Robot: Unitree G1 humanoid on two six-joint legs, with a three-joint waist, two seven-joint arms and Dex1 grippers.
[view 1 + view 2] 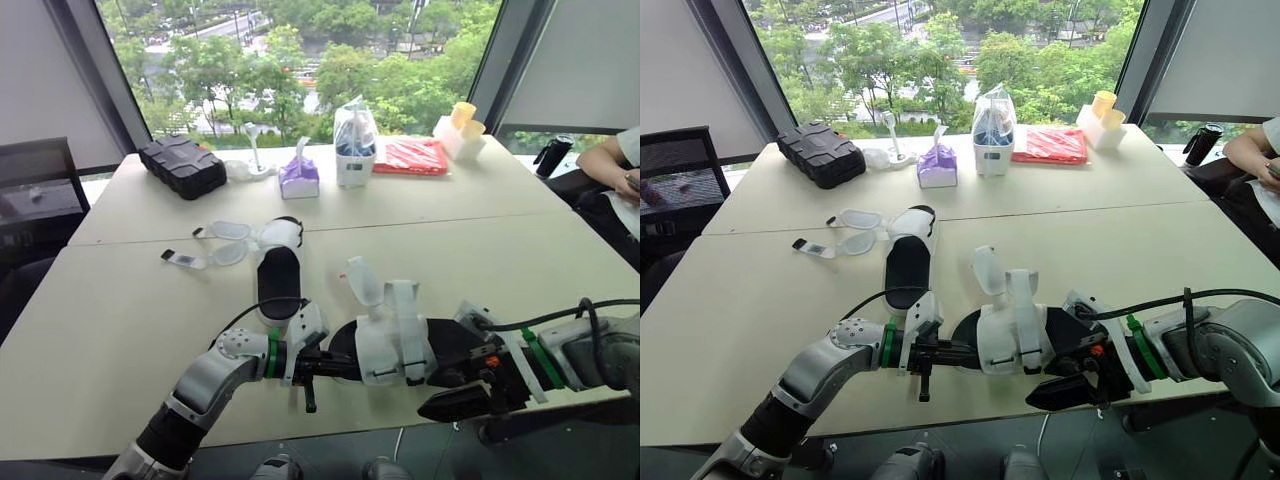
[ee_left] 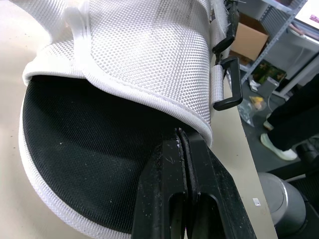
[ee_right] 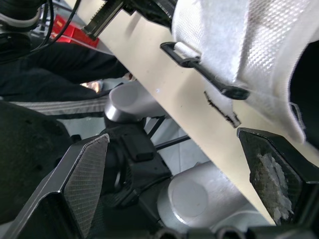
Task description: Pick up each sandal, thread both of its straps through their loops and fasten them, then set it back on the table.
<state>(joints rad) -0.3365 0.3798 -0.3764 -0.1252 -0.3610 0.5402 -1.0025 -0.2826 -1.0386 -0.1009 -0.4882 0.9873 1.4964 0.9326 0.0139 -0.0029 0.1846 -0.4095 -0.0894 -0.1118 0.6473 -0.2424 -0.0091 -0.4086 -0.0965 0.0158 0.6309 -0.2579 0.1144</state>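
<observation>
Your held sandal lies crosswise at the near edge of the table, between the two grippers. Its upper is white open-weave mesh with a smooth bound rim. The footbed is fine black mesh inside a white border, rounded at the end. A white strap runs over the upper, and a rounded tab stands free above it. Rectangular black plastic loops hang at its side.

Your left gripper has its fingers pressed together on the upper's bound rim. Your right gripper has its fingers spread wide and grips nothing, with cross-hatched pads and the sandal just beside them.

The second sandal lies flat farther in, its straps splayed open. Beyond it are a ribbed black case, a purple tissue pack and a red packet. Any labels are too small to read.
</observation>
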